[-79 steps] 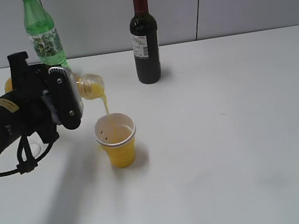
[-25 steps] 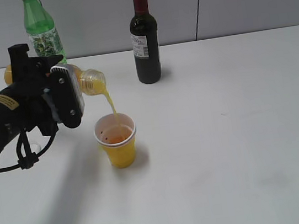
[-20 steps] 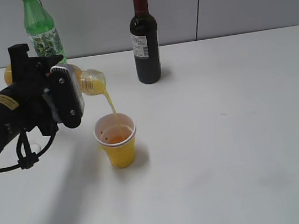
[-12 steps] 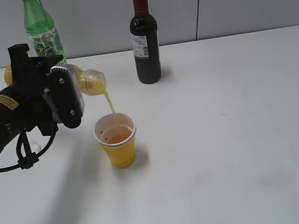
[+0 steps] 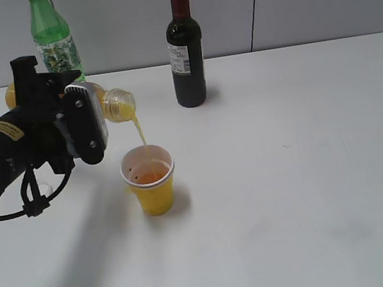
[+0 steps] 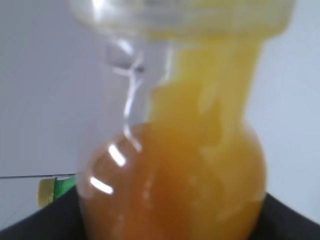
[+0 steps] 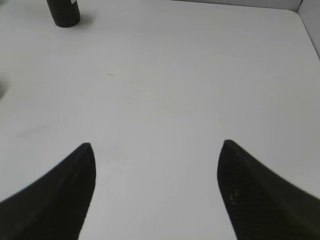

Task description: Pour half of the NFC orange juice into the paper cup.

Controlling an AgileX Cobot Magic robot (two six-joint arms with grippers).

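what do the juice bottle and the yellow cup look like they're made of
NFC orange juice: apparently clear, glossy plastic; the juice shows through and highlights glint on its wall. Paper cup: looks like matte paper, yellow outside, white inside, with a rolled white rim; any lining can't be told.

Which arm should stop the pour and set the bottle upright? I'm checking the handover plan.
Left. The left gripper already clamps the small clear NFC orange juice bottle, tilted over the yellow paper cup. The right gripper is open, empty, over bare table.

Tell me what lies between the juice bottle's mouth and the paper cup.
Only a thin stream of juice, falling from the bottle into the cup; exterior view.
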